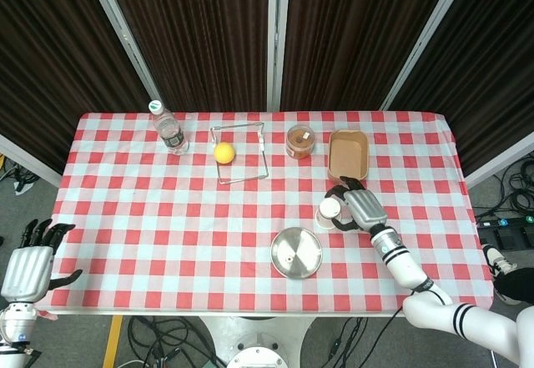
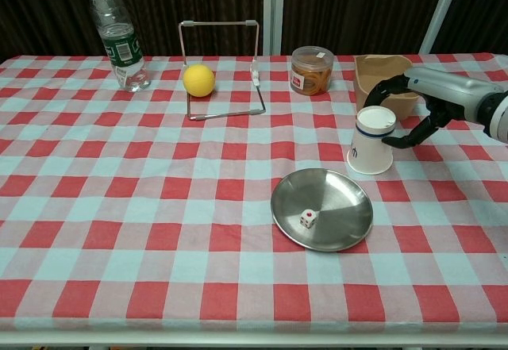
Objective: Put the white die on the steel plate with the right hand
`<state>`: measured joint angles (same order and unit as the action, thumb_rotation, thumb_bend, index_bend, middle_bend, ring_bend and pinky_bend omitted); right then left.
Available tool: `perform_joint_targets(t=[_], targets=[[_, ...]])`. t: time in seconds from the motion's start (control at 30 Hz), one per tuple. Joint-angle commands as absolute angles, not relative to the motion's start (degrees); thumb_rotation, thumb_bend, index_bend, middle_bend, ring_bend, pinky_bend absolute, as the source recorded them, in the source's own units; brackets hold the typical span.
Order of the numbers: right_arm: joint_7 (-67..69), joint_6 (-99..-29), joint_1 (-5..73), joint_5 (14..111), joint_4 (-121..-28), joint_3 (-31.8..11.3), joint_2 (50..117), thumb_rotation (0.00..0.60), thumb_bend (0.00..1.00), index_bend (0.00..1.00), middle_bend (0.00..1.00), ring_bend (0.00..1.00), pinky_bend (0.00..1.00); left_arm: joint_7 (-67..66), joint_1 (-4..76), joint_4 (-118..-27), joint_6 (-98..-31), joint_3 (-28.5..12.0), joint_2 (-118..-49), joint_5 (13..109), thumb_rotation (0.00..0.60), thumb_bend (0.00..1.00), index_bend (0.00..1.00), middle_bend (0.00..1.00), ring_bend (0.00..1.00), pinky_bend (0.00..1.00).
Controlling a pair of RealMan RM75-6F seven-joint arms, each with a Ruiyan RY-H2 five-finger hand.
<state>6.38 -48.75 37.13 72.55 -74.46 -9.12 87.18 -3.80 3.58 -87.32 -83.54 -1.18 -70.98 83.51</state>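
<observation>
**Closing on the cup while the die sits on the plate**

Looking at the bench, the white die [image 2: 308, 219] lies on the steel plate [image 2: 349, 223], a little left of the plate's middle, near the front edge of the bench and right of centre. Judged from that alone, the placing step of the task cannot be called done.

Now the right hand [image 2: 413, 104]: it hangs at the paper cup [image 2: 371, 140], which stands upside down just behind the plate, between it and the tan box [image 2: 361, 76] toward the back right. The dark fingers [image 2: 379, 90] arch over the far side of the cup, the thumb reaches in low at its right side. Fingers apart, curved round the cup. Whether they press on it I cannot tell from either view; but the hand is closing to grasp it.

The left hand [image 1: 29, 264] idles off the front left corner of the bench, fingers splayed, holding nothing.

Next move, as I judge it: draw the fingers in evenly so the cup does not tip toward the plate and knock the die.
</observation>
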Motion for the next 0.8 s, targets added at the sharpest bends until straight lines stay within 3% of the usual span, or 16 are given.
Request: perform_joint_targets(t=[0.03,0.3,0.8], targets=[[11.3,-51.6,36.2,77.0,-78.5,-8.7,85.0,0.6,0.3,0.5,0.31,0.05,0.05,-3.7,3.5,-87.3,-83.5,-1.1,-70.9,83.4,0.6,0.02,0.2,0.2,0.09,0.0],[19.3,-57.1,36.0,91.3,-86.6,-3.7,80.2,0.6,0.3,0.51,0.33,0.07,0.05,-4.1,3.6,-87.5,-83.6,-1.1,-71.0,83.8,0.6,0.02,0.2,0.2,0.09,0.0],[19.0,-56.3,38.0,95.0,-80.0,0.4,87.7,0.6,0.3,0.51,0.33,0.07,0.05,-3.4,3.1,-86.9,-83.9,-1.0,-71.3,83.5,0.6,0.02,0.2,0.2,0.09,0.0]])
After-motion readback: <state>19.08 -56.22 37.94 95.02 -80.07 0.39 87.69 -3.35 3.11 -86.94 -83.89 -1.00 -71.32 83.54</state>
